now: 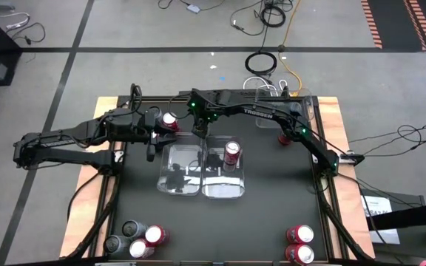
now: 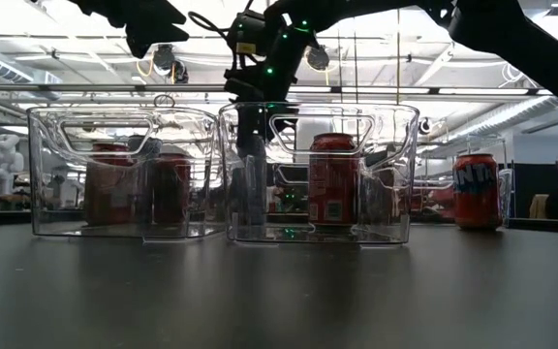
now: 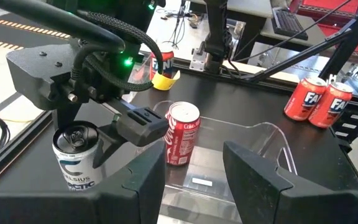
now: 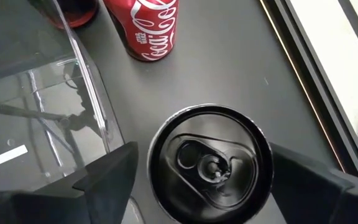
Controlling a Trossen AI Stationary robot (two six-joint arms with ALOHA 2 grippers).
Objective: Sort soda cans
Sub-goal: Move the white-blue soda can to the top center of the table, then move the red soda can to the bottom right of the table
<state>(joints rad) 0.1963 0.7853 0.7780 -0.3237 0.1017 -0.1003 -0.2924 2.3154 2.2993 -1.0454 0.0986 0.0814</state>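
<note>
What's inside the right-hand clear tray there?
One red can stands upright inside the right clear tray; the rest of its floor looks bare. The right arm overhead hides part of its far edge.

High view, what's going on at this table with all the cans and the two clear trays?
The right gripper straddles a dark grey drink can just behind the clear plastic trays, fingers apart and not visibly clamped on it. The left gripper hovers open and empty beside the trays, near a red can on the table. One red cola can stands in the right-hand tray. More cans wait along the near edge.
</note>
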